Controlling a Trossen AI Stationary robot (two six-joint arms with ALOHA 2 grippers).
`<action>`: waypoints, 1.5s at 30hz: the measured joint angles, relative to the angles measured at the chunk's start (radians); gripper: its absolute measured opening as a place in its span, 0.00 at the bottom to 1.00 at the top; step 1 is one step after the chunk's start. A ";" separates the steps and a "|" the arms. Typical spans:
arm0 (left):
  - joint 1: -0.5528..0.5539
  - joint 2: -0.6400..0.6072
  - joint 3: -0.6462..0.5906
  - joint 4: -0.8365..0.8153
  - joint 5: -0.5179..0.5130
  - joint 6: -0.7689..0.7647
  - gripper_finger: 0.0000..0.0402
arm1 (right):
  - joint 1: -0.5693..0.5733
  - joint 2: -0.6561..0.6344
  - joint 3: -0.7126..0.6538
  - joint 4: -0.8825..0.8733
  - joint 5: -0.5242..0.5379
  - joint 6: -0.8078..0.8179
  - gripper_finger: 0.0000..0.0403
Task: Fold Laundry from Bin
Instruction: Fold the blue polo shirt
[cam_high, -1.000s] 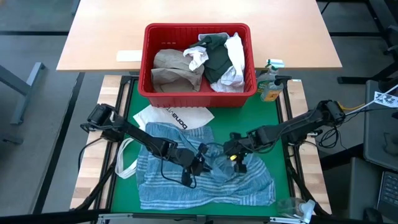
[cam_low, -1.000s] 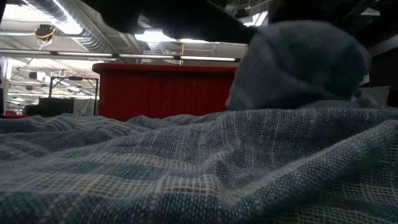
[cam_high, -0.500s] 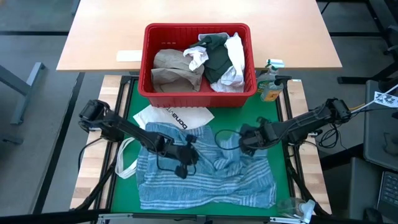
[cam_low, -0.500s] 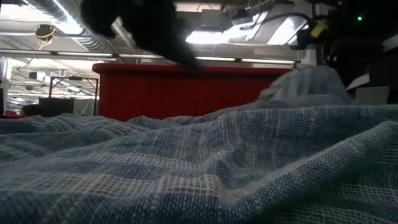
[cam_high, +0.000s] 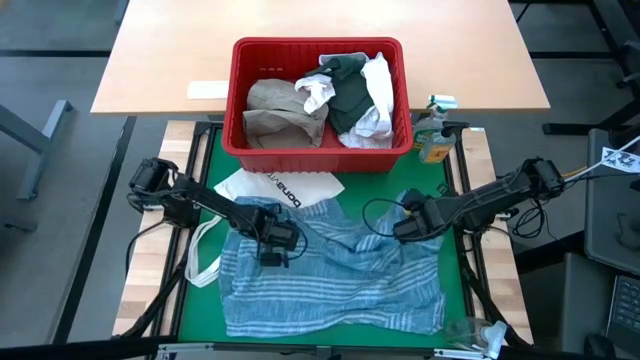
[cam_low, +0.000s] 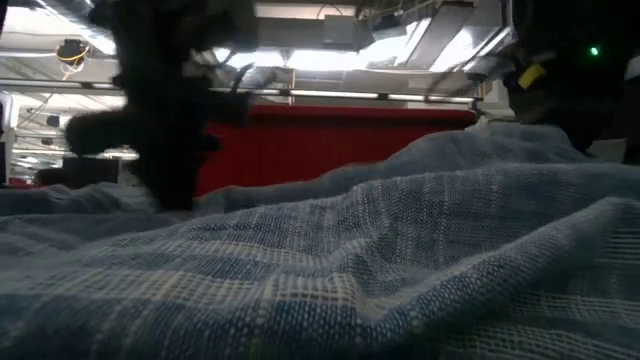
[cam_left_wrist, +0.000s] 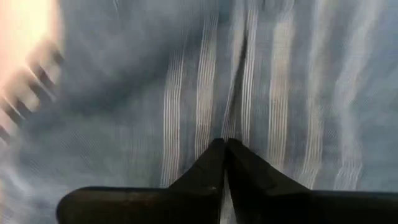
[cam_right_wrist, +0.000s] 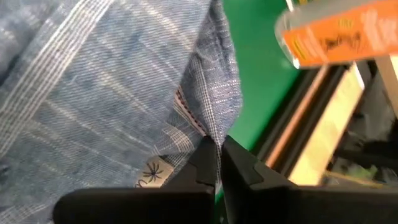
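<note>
The blue-striped cloth (cam_high: 330, 275) lies rumpled, the right arm's jaws pinched on its upper edge, the left arm's jaws down on the cloth inside its edge.

A white tote bag (cam_high: 283, 187) with black lettering lies left of centre in the high view, on the green mat (cam_high: 385, 185), its long strap (cam_high: 203, 250) looping toward the lower left. A bottle with an orange label (cam_high: 434, 143) stands right of centre by the mat's upper right corner; it shows again at the upper right of the right wrist view (cam_right_wrist: 336, 31). A tan tabletop (cam_high: 170, 55) fills the top of the high view, with a pale slip of paper (cam_high: 207, 90) at upper left. A clear plastic item (cam_high: 478, 333) sits at the lower right edge.
</note>
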 joint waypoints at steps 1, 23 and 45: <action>-0.002 -0.001 -0.017 0.008 0.007 -0.020 0.03 | 0.000 0.000 -0.022 0.001 -0.008 0.015 0.01; -0.104 -0.135 -0.028 0.001 0.021 -0.129 0.00 | 0.000 0.001 -0.203 0.073 -0.132 0.126 0.08; -0.055 -0.223 -0.014 0.359 -0.059 0.027 0.00 | 0.000 0.001 -0.046 -0.076 -0.091 0.085 0.24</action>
